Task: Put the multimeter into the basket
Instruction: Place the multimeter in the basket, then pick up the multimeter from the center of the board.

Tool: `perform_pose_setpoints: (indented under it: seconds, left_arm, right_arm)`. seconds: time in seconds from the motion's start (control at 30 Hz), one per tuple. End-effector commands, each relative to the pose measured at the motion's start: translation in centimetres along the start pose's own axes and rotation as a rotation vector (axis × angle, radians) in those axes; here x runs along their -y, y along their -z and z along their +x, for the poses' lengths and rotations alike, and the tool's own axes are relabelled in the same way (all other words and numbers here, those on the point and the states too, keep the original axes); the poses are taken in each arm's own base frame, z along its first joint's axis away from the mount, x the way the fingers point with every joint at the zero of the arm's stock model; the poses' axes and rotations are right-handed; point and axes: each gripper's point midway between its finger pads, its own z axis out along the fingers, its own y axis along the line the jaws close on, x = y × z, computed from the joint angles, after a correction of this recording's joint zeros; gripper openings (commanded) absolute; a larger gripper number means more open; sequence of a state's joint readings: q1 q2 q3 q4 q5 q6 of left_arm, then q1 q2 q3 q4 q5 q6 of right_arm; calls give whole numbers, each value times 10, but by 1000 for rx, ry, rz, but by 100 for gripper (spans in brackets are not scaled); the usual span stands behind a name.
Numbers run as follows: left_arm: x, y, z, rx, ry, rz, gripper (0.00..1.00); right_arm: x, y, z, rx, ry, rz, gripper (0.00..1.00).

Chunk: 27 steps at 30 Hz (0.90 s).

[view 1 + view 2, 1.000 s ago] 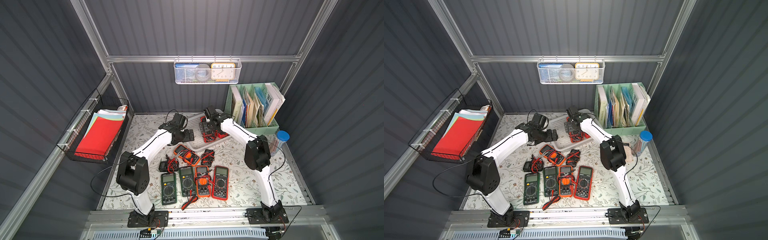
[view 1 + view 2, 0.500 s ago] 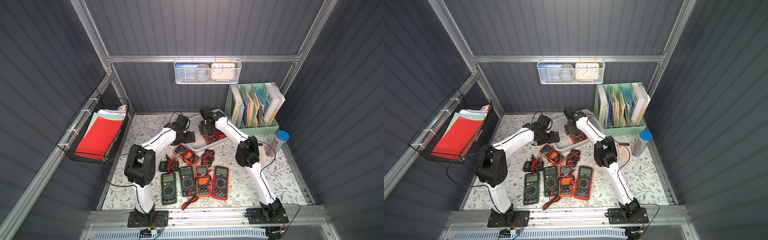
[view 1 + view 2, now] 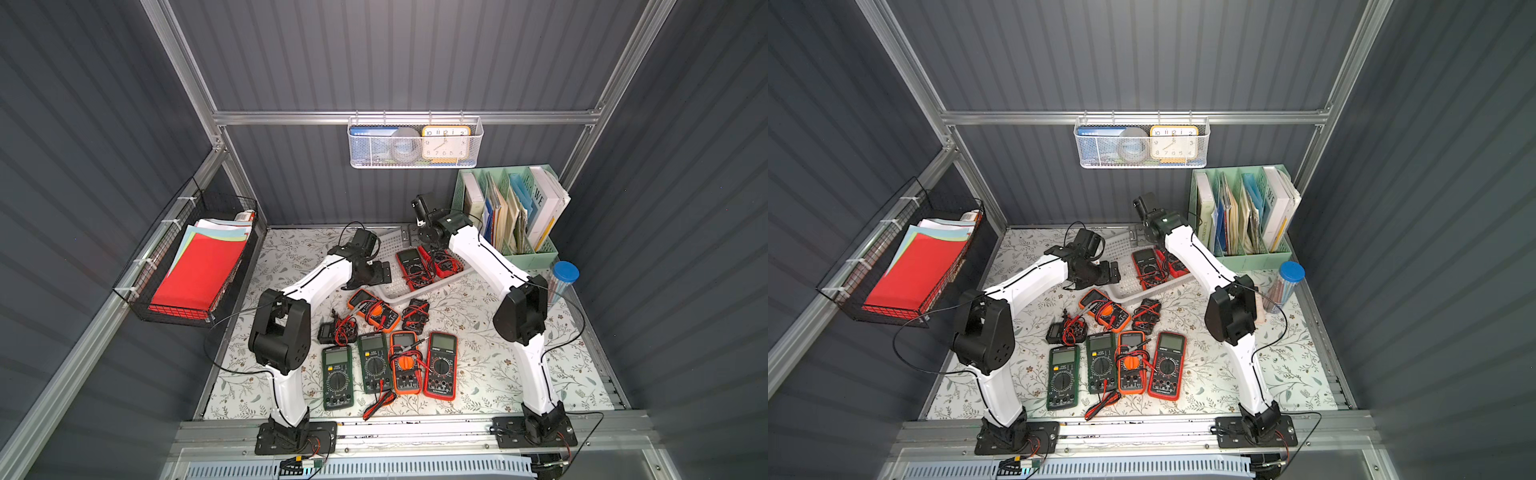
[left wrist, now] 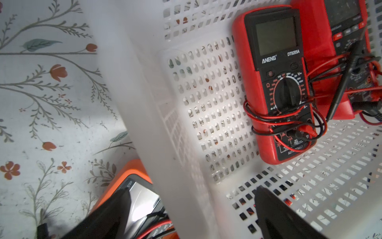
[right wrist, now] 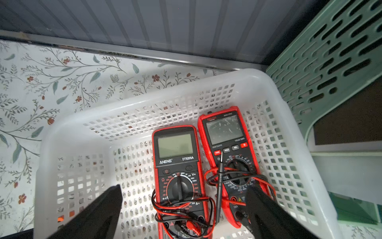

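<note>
Right wrist view: your right gripper (image 5: pixel 184 187) is hovering, jaws wide apart and empty, above the white basket (image 5: pixel 144 99).
The ANENG multimeter (image 5: pixel 177 165) and a second red multimeter (image 5: pixel 225 134) are lying side by side inside. In a top view the basket is sitting at 12 o'clock on the table (image 3: pixel 478 374), with loose multimeters (image 3: pixel 337 376) waiting toward 6 o'clock. Your left gripper (image 4: pixel 191 190), jaws apart, is straddling the basket wall. Rising straight up is looking wisest: the coiled leads (image 5: pixel 182 210) are lying just beneath those jaws and could snag.
</note>
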State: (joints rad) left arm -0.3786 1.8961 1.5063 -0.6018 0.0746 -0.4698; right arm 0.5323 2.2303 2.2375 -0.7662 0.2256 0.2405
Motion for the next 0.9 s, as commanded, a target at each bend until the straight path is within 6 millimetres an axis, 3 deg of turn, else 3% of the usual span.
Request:
perform_pose_setpoints:
  seconds: [0.0,0.13,0.27,0.37,0.53,0.63,0.87]
  left_arm:
    - [1,-4,-2,-5,7,8,99]
    - [5,-2,-7,5,2,19,99]
    - [6,6,-14,19,-6,15,99]
    - [8,19,-22,47,-26,9,99]
    - [13,48,-36,98,-56,12,99]
    - [15,64,-36,116,-59,23,99]
    - [9,85,-8,106,-44,57,99]
  right_arm:
    - [1,-12,21,-48,-32,0,99]
    - [2,6,22,-34,-76,-33,99]
    - [4,39,26,-13,-135,-77,99]
    - [12,62,41,-10,-182,-87,99]
    - [29,91,87,-46,-229,-52,99]
    - [35,100,124,-88,-233,-10,99]
    - [28,107,204,-174,-247,39,99]
